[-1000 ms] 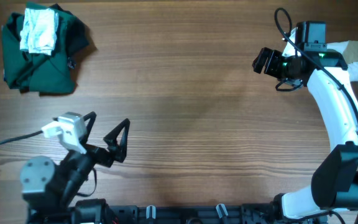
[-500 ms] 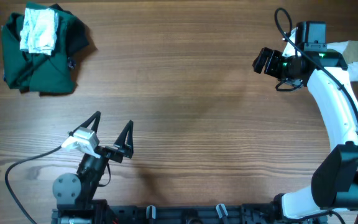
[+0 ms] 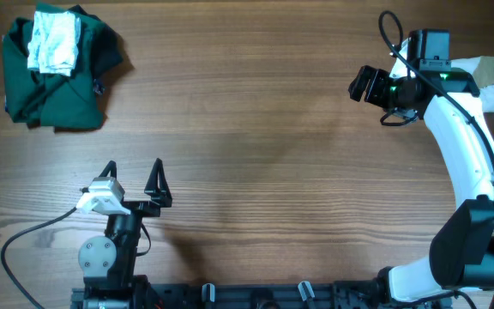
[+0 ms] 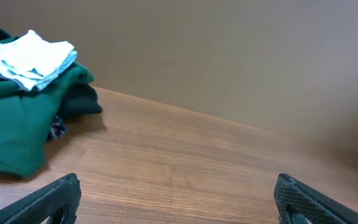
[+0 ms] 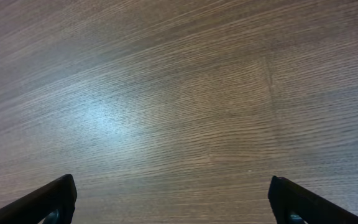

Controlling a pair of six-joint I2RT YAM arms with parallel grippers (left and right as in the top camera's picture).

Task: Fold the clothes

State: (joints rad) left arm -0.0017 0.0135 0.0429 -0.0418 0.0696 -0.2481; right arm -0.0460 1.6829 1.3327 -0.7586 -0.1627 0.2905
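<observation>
The left gripper [image 3: 133, 166], near the green garment [image 3: 58, 96], and the right gripper [image 3: 366, 84], far from it, are spread wide, empty.

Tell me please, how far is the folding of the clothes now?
Seemingly done: the pale garment lies folded on the dark green garment, itself roughly folded. In hand: nothing; left gripper and right gripper are open and empty. Possibly left: the white-and-olive piece, partly hidden behind the right arm.
</observation>
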